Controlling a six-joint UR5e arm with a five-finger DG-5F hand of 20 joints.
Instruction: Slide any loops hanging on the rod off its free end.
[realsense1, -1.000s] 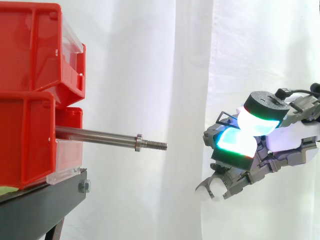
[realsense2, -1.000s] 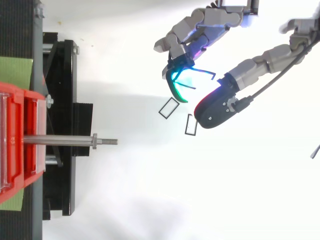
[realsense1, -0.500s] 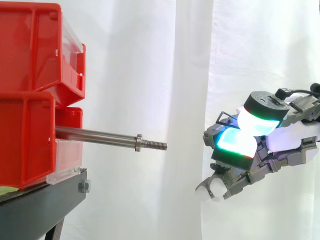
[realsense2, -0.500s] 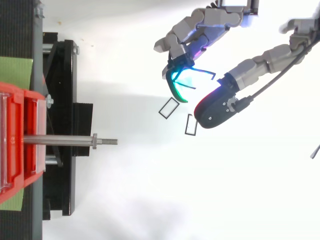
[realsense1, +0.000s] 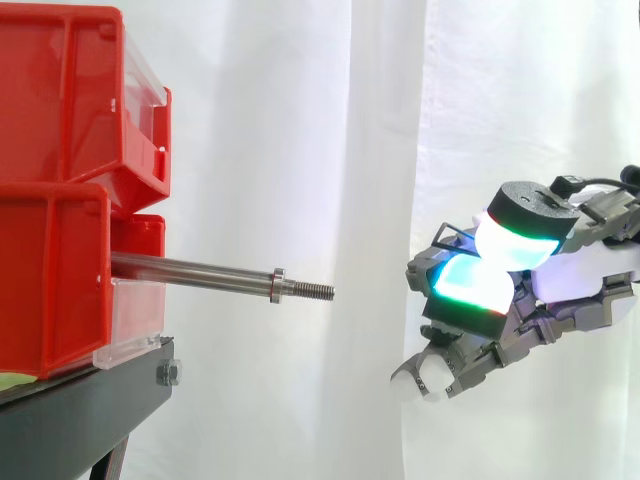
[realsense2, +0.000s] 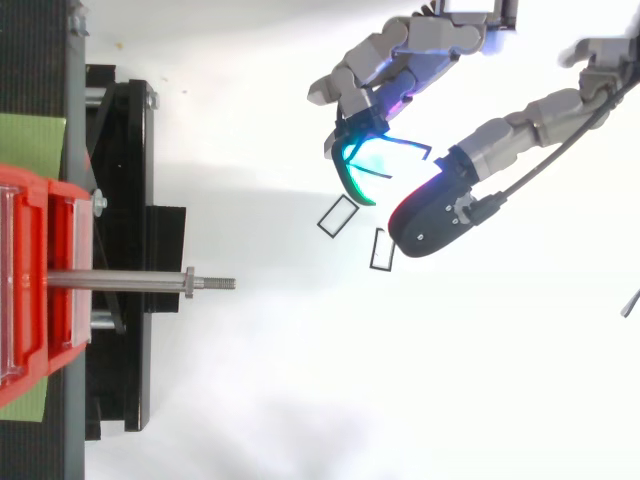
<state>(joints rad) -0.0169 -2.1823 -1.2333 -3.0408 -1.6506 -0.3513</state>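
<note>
Since the rod (realsense1: 190, 271) ahead of your curled fingers (realsense1: 465, 285) looks bare, reaching in might just whack it.

The rod (realsense1: 190, 270) is smooth, shiny metal, threaded at its free end. The red bins (realsense1: 50, 110) are glossy plastic with clear plastic fronts (realsense1: 135, 305). The stand (realsense1: 80, 415) is matt black. The white curtain (realsense1: 300, 120) is soft, matt cloth. The hand (realsense1: 570, 280) has a matt grey casing.
</note>
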